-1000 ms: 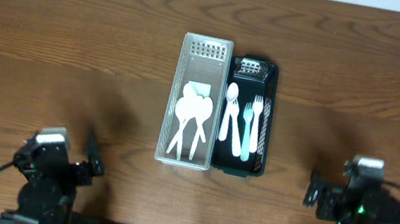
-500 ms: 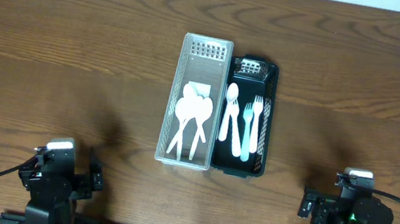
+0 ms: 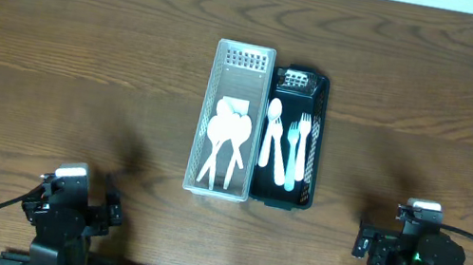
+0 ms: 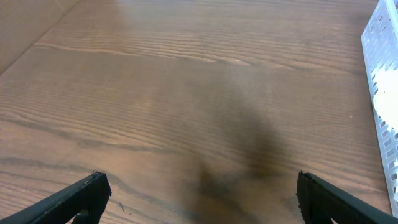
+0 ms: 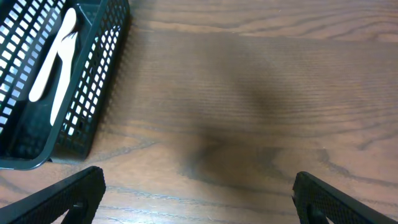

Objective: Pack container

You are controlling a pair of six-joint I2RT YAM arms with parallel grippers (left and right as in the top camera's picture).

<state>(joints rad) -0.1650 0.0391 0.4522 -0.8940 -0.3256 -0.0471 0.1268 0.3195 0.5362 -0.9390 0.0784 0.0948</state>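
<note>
A white slotted basket [image 3: 205,118] holds several white spoons [image 3: 226,136]. Touching its right side, a black slotted basket [image 3: 316,146] holds a white spoon and pale forks [image 3: 287,146]. The white basket's edge shows at the right of the left wrist view [image 4: 382,93]. The black basket shows at the top left of the right wrist view [image 5: 93,81] with a white utensil [image 5: 53,62] inside. My left gripper [image 4: 199,193] is open and empty over bare wood at the front left. My right gripper [image 5: 199,190] is open and empty at the front right.
The wooden table [image 3: 69,37] stretches around the two baskets. Both arm bases [image 3: 67,210] [image 3: 417,264] sit at the front edge, well away from the baskets.
Both arms have drawn back toward the front edge of the table and then stopped. The baskets and utensils have not moved.
</note>
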